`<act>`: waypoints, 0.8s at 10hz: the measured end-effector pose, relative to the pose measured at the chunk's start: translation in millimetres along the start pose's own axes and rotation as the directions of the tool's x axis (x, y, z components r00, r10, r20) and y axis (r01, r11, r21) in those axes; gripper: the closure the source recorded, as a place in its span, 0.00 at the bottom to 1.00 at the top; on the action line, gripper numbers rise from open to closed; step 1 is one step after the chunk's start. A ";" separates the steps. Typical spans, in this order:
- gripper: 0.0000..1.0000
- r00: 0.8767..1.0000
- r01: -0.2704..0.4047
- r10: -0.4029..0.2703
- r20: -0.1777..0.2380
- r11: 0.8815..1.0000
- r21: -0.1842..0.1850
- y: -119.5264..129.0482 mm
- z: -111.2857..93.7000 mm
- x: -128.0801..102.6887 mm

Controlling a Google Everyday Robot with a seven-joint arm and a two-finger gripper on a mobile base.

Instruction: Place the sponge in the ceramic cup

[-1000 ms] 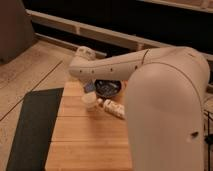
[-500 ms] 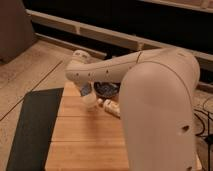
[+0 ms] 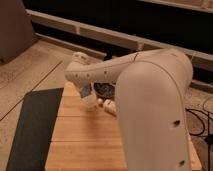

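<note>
A: What lay at the left?
B: A dark mat (image 3: 35, 130) beside the wooden table (image 3: 80, 145).
A: And the gripper (image 3: 88, 98)?
B: Over the table's far end, fingers closed. The sponge (image 3: 86, 91) sat at its tips; gripped or not, I couldn't tell. The dark bowl (image 3: 106, 89) stood just right.

Arm (image 3: 150, 95) reaching from right foreground across surface (image 3: 80, 137) toward back left. Hand (image 3: 87, 96) hanging under arm's far end, over surface's back-left part. Sponge (image 3: 85, 91) sitting at hand, directly above ceramic cup (image 3: 90, 103). Bowl (image 3: 104, 89) sitting just right of sponge, behind carton (image 3: 109, 106). Carton lying just right of ceramic cup. Mat (image 3: 32, 130) lying on floor (image 3: 35, 65), left of surface.
</note>
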 end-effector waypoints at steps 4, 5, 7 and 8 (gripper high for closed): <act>1.00 1.000 -0.007 0.007 -0.010 1.000 -0.007 -3.4 9.6 2.7; 1.00 1.000 -0.010 0.010 -0.012 1.000 -0.011 -3.5 11.5 4.0; 1.00 1.000 -0.020 0.019 -0.018 1.000 -0.019 -4.3 17.0 8.0; 1.00 1.000 -0.022 0.021 -0.019 1.000 -0.021 -4.9 17.9 8.5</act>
